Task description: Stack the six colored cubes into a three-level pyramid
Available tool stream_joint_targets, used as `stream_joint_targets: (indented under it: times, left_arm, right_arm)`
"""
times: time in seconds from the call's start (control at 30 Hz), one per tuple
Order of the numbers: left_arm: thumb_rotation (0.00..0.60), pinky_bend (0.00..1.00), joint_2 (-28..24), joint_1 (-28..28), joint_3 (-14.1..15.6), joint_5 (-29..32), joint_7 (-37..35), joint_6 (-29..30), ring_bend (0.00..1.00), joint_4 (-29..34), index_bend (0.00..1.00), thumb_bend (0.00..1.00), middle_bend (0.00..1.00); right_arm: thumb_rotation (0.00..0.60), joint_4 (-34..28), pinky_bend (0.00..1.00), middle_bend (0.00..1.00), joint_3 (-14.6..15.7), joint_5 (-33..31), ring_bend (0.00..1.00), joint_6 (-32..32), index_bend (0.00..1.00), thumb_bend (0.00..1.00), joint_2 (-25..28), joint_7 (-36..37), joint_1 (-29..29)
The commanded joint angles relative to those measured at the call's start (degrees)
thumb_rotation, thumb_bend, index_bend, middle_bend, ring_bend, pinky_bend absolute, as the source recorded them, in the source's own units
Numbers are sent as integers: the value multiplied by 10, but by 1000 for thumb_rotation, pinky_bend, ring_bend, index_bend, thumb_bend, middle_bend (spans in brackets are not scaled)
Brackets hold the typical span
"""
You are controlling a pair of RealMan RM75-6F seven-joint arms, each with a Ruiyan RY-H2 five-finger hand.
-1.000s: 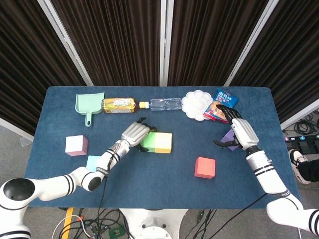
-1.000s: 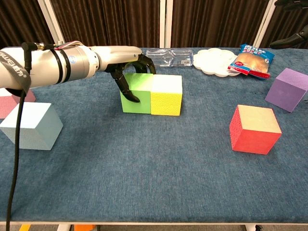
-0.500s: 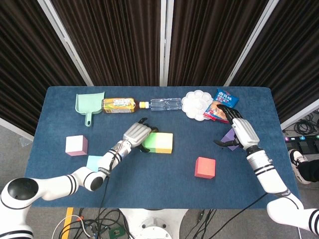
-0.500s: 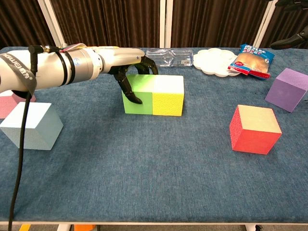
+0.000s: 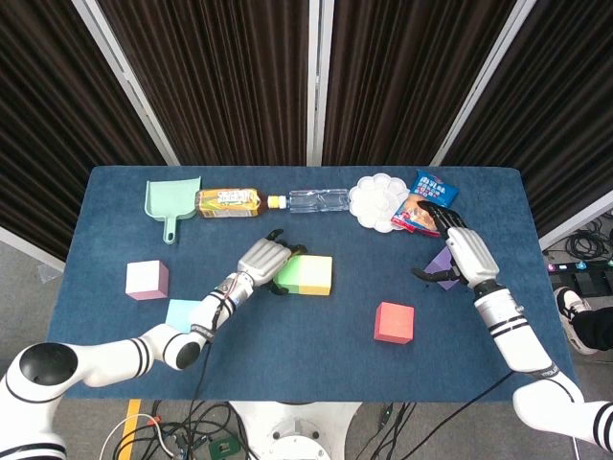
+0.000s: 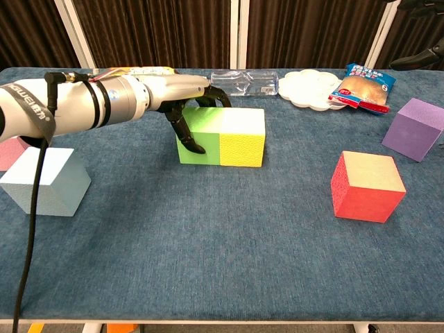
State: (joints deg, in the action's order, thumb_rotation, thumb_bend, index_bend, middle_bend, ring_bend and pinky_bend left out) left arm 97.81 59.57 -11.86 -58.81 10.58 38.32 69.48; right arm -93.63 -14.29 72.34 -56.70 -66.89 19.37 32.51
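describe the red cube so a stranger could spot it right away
On the blue table, look toward the near edge on the robot's right side. The red cube sits there alone, touching nothing, unlike the joined green cube and yellow cube.

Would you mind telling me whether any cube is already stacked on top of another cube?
No, the green cube and yellow cube sit side by side, and the red cube stands alone on the table.

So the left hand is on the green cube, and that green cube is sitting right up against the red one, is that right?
Not quite. The left hand is on the green cube, but the cube pressed against it is the yellow cube, not the red one. The chest view shows this plainly: the red cube sits apart, on its own.
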Motion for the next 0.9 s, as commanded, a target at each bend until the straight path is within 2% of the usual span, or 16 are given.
stream_joint_targets:
  times: [0.03, 0.23, 0.33, 0.6, 0.77, 0.9]
  left_arm:
    - [600, 55, -2, 0, 1, 5, 5, 0, 182, 6, 134, 140, 221]
    - [600, 55, -11, -6, 3, 8, 12, 14, 136, 31, 93, 138, 146]
    - [600, 54, -31, -15, 2, 0, 6, 28, 130, 65, 89, 138, 136]
    - [600, 55, -166, -88, 4, -41, -37, 107, 130, 197, 90, 139, 136]
    - [600, 55, -233, -144, 24, -50, -52, 154, 130, 219, 112, 138, 138]
    - [600, 55, -263, -185, 45, -42, -68, 170, 130, 220, 132, 139, 148]
  right_arm:
    - [600, -1, 0, 50, 0, 1, 0, -1, 0, 98, 0, 1, -1]
    - [600, -3, 0, 51, 0, 3, 0, -5, 0, 101, 1, 2, -2]
    - [600, -5, 0, 51, 1, 5, 0, -8, 0, 101, 3, 2, -4]
    - [600, -13, 0, 51, 6, 18, 0, -22, 0, 101, 17, 8, -16]
    - [600, -23, 0, 51, 9, 36, 0, -38, 0, 101, 30, 21, -27]
    - [600, -30, 0, 51, 11, 50, 0, -53, 0, 101, 42, 24, -35]
